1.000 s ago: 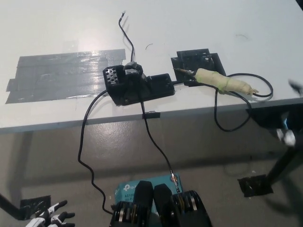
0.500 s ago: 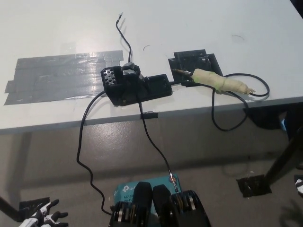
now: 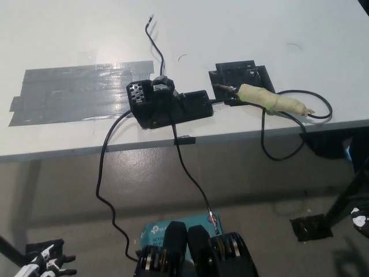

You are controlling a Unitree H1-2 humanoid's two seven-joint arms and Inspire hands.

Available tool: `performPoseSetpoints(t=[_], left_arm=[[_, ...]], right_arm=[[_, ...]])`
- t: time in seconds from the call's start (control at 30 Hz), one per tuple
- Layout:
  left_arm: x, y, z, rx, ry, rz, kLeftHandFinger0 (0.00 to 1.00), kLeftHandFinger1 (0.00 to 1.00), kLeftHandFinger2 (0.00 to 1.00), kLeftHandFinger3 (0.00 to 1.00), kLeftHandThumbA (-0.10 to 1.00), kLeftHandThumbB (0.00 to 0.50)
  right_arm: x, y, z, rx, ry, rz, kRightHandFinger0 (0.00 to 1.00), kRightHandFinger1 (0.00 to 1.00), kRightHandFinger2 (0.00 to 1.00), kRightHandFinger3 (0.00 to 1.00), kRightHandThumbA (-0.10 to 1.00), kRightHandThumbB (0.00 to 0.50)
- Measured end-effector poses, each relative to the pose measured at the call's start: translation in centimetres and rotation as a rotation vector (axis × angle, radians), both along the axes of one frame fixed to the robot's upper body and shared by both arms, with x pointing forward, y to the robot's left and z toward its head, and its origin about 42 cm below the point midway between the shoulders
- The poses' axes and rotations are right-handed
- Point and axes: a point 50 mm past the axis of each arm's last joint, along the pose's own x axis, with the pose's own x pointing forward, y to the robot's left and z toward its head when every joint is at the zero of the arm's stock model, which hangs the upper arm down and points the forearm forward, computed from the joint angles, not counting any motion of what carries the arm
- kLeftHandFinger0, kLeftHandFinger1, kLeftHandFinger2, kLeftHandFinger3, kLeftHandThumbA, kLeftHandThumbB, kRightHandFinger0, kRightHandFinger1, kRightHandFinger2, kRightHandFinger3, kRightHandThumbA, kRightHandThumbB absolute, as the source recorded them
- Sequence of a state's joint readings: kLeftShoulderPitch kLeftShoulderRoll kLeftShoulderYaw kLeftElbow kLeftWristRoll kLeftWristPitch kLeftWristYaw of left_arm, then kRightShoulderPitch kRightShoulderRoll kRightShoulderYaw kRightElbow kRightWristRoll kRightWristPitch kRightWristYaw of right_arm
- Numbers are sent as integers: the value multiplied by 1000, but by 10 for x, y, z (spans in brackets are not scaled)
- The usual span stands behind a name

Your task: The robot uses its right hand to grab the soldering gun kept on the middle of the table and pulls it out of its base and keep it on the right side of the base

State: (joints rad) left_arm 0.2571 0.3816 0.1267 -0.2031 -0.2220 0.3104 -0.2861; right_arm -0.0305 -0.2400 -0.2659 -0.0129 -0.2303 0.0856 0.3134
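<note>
On the white table lies the soldering gun, untouched; left hand low, fingers spread, empty.

**Hands mostly out of frame**

I see only a sliver of the left hand, cut off by the bottom-left corner. At the right edge, a small blurred black-and-white shape may be the right hand; I cannot tell its grip. The worktop runs past the top and both sides. The soldering gun tip is small but visible.
</note>
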Motion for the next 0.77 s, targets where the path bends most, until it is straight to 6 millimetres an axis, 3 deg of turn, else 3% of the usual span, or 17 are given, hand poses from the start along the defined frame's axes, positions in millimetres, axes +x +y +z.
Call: performPoseSetpoints(t=[0.07,0.2,0.3,0.47,0.77], left_arm=[[1,-1,0,-6,-5,11,461,506,537,818,646,184],[3,-4,-1,-16,-30,74,392,417,456,699,686,197],[4,-4,-1,-6,-39,107,394,425,473,695,677,170],[4,-3,0,14,-37,129,375,416,479,706,637,197],[4,-2,-1,23,-32,138,384,429,490,699,622,177]], right_arm=[[0,0,1,-4,-3,4,357,386,509,983,298,200],[1,1,1,-9,-7,9,340,371,485,949,297,208],[0,0,1,-12,-9,13,356,386,494,936,317,200],[0,-1,1,-18,-8,20,330,381,507,919,282,188],[0,0,1,-36,-3,36,283,327,498,882,304,202]])
